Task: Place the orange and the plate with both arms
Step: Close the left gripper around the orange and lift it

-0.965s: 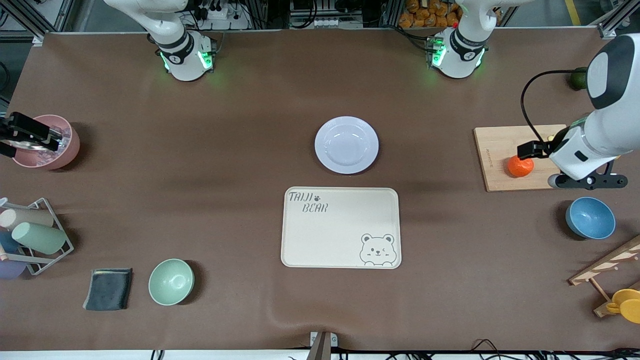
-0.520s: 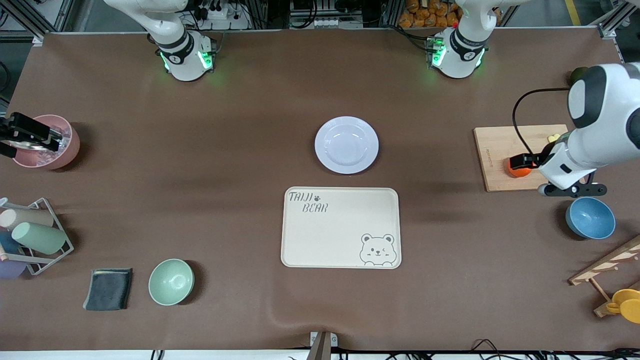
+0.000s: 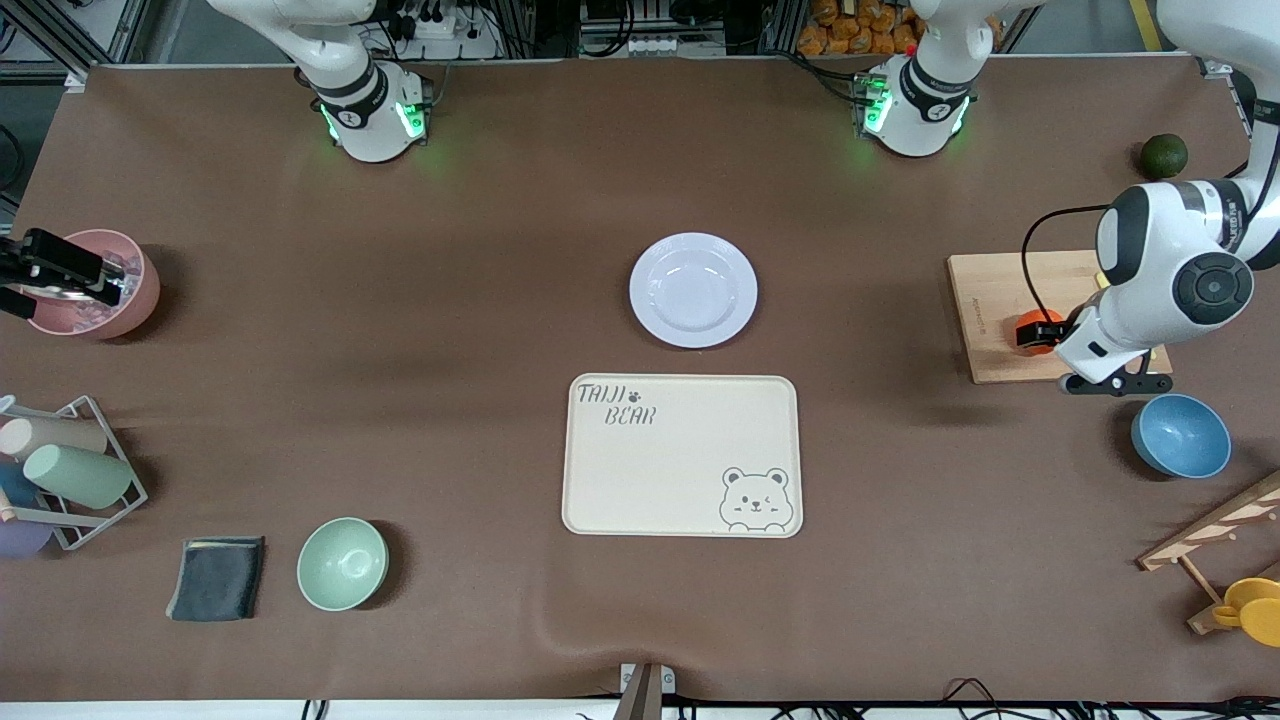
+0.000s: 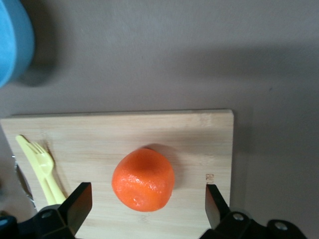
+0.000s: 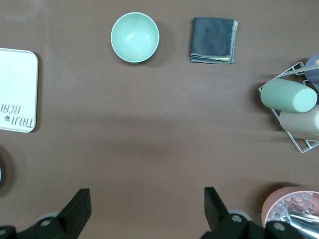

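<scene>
The orange [image 3: 1027,343] lies on a wooden cutting board [image 3: 990,300] toward the left arm's end of the table. My left gripper [image 3: 1040,328] is low over it and open. In the left wrist view the orange [image 4: 143,179] sits between the two spread fingers of the left gripper [image 4: 147,194], with a gap on each side. The pale lavender-white plate [image 3: 693,290] lies empty mid-table. My right gripper [image 3: 65,272] waits open over a pink bowl [image 3: 115,305] at the right arm's end; it holds nothing in the right wrist view [image 5: 147,199].
A cream tray [image 3: 680,455] lies nearer the front camera than the plate. A blue bowl [image 3: 1180,435] sits near the board, and a yellow fork [image 4: 42,164] lies on it. Also here: dark green fruit [image 3: 1164,155], mint bowl [image 3: 342,563], grey cloth [image 3: 217,578], cup rack [image 3: 70,475].
The left arm has swung and turned its wrist, bringing the open gripper down above the orange, which is now mostly covered in the front view. The right arm has not moved.
</scene>
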Action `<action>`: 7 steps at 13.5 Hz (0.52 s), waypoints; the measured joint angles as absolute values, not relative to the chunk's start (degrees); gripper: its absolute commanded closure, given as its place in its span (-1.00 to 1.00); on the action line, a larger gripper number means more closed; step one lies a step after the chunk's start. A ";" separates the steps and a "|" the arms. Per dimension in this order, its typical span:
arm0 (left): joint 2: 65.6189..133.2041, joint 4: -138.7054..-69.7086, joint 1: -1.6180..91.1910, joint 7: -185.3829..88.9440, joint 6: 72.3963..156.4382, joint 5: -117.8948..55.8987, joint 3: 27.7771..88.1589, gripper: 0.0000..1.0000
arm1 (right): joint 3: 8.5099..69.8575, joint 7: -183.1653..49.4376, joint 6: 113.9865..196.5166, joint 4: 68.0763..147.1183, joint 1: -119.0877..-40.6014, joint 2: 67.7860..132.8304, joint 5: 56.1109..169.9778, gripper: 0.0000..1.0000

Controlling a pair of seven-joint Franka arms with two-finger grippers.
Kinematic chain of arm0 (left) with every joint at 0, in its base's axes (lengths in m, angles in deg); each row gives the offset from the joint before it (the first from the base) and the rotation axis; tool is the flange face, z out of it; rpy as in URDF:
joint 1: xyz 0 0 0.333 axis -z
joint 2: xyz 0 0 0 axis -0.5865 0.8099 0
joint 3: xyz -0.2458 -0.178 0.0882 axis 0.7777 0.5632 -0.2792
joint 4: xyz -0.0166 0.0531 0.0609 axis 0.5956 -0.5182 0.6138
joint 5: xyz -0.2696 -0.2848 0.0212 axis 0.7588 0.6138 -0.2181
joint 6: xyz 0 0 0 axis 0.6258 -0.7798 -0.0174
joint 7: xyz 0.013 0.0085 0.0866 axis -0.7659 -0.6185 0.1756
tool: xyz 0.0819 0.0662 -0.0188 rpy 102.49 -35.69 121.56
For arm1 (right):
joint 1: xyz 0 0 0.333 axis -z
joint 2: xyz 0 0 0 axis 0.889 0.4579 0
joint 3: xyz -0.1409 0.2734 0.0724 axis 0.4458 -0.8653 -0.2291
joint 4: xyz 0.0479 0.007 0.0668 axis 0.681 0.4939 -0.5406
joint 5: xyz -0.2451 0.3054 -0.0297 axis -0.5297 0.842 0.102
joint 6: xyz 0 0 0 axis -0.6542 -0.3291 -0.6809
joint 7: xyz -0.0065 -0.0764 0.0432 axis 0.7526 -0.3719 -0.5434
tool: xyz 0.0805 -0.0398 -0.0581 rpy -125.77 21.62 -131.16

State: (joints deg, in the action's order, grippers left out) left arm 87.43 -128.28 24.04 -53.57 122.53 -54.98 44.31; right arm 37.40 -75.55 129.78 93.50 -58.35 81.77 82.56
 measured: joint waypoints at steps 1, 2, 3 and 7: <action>87.98 -128.62 24.04 -53.57 122.73 -55.07 44.35 -1.00 | 37.39 -75.55 129.78 93.50 -58.35 81.78 82.52 -1.00; 88.26 -129.04 24.06 -53.57 123.04 -55.16 44.44 -1.00 | 37.38 -75.55 129.78 93.49 -58.35 81.78 82.51 -1.00; 88.31 -129.57 24.08 -53.57 123.46 -55.19 44.51 -1.00 | 37.40 -75.55 129.79 93.49 -58.34 81.78 82.51 -1.00; 88.56 -132.31 24.05 -53.58 126.95 -58.87 44.56 -1.00 | 37.30 -75.55 129.79 93.50 -58.51 82.06 82.38 -1.00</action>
